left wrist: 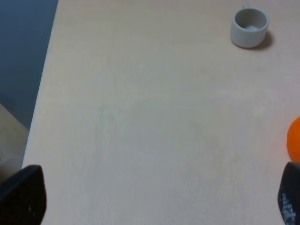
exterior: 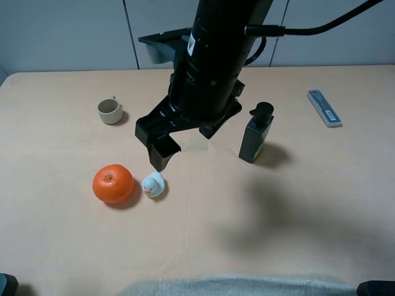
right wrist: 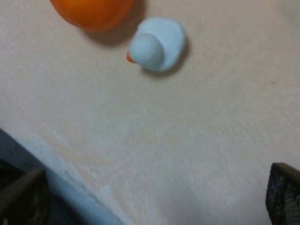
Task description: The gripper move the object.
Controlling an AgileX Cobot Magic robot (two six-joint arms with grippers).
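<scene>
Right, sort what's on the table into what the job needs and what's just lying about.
Needed for the job:
white duck toy
right end effector, above the duck toy

Just lying about:
orange
beige cup
black bottle
grey flat case

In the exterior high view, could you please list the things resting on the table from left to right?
Orange → beige cup → white duck toy → black bottle → grey remote-like bar.
</scene>
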